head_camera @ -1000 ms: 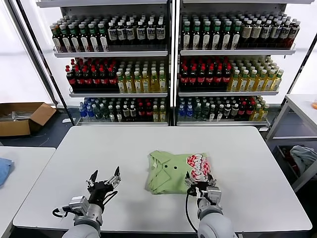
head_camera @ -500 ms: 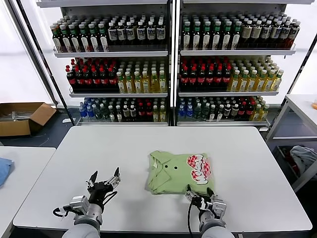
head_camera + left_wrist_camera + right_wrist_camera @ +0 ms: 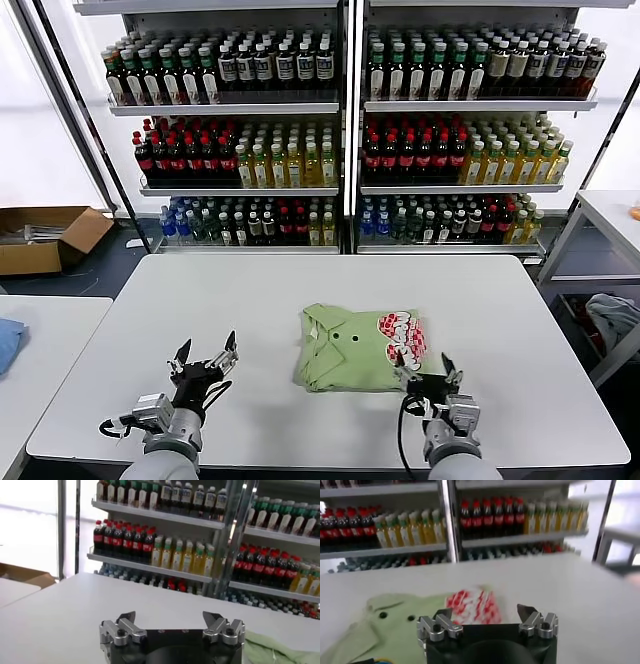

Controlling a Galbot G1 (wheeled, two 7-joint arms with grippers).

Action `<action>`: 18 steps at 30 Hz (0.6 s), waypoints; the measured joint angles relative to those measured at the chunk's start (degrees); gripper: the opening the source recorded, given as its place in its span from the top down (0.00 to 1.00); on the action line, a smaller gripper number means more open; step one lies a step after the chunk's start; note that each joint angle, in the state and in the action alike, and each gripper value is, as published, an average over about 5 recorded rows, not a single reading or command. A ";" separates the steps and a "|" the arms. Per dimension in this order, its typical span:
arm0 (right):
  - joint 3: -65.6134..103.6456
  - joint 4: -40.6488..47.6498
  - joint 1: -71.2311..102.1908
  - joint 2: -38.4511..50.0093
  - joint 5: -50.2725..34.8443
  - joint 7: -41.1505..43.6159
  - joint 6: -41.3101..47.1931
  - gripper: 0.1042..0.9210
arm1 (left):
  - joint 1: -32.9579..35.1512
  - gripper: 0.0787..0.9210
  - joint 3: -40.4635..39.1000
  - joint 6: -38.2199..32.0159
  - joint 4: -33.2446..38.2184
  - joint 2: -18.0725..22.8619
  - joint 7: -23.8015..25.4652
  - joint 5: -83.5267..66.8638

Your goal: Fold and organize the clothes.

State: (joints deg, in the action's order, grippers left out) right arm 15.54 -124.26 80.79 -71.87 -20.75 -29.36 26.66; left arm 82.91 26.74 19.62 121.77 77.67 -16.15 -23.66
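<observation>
A white table (image 3: pixel 520 310) carried one folded light green shirt (image 3: pixel 350 350) near its front centre, collar and red-and-white print upward. We judged the shirt light, soft and limp, best pinched at a folded edge. A cardboard box (image 3: pixel 45 237) stood on the floor; its contents were unclear. The right gripper (image 3: pixel 428 373), just beside the shirt, and the left gripper (image 3: pixel 205 358), well apart, both stood spread and empty.

shirt (image 3: pixel 358 348) | light green, folded flat (collar, buttons, red-and-white print up) | table centre-right
</observation>
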 measured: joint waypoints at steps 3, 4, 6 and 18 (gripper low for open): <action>2.78 -0.44 1.40 1.27 4.86 2.22 -1.52 0.12 | 0.20 0.12 0.39 -1.30 -0.09 0.24 0.40 0.52; 3.76 -0.49 1.89 1.58 5.90 2.73 -2.07 0.12 | 0.18 0.12 0.50 -1.81 -0.17 0.34 0.52 0.69; 5.68 -0.54 2.68 1.95 7.01 3.29 -3.14 0.12 | 0.01 0.12 0.66 -2.97 -0.45 0.61 0.72 1.08; 11.17 -0.61 4.24 0.30 5.01 3.47 -6.80 0.12 | 0.74 0.12 0.76 -8.54 -1.15 1.29 3.00 4.32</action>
State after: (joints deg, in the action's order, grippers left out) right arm 26.71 -124.88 85.03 -71.57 -15.74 -25.89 19.86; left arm 83.65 27.50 11.08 120.61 78.96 -13.15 -19.34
